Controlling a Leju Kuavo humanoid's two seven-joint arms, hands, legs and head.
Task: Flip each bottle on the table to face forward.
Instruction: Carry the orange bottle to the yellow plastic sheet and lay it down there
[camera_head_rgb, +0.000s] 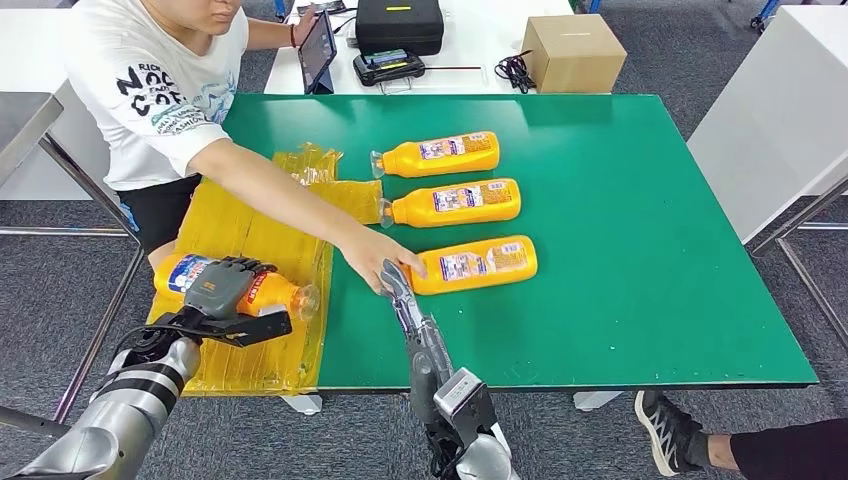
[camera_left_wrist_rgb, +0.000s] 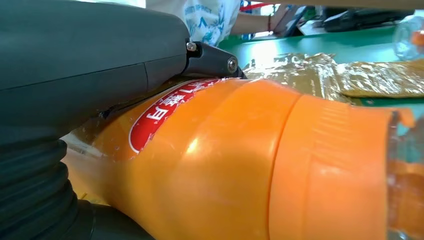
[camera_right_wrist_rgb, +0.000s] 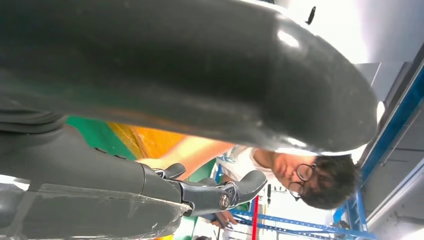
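person's arm (camera_head_rgb: 280, 195) crossing left table side, open green table (camera_head_rgb: 650, 300) right of bottles (camera_head_rgb: 450, 205)
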